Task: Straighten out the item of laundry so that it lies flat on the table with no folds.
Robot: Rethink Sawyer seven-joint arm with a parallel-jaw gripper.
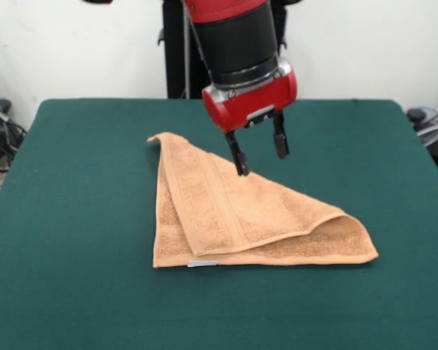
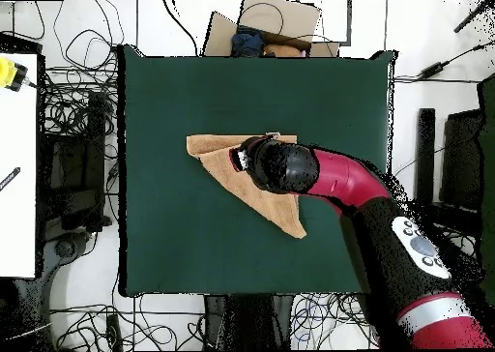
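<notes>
The item of laundry [image 1: 226,211] is an orange-tan terry towel folded over into a rough triangle on the green table [image 1: 73,219]. A small white-grey tag [image 1: 202,263] shows at its near edge. The fold runs from the far-left corner down to the right corner. My gripper [image 1: 259,154] hangs open and empty just above the towel's far folded edge; one fingertip [image 1: 241,168] is close to the cloth. In the overhead view the arm covers the towel's middle [image 2: 215,153], and the gripper [image 2: 242,160] shows only partly.
The table [image 2: 174,242] is ringed by cables and equipment on the floor. A cardboard box [image 2: 280,24] sits past its far edge in the overhead view. The robot pedestal [image 1: 177,51] stands behind the table.
</notes>
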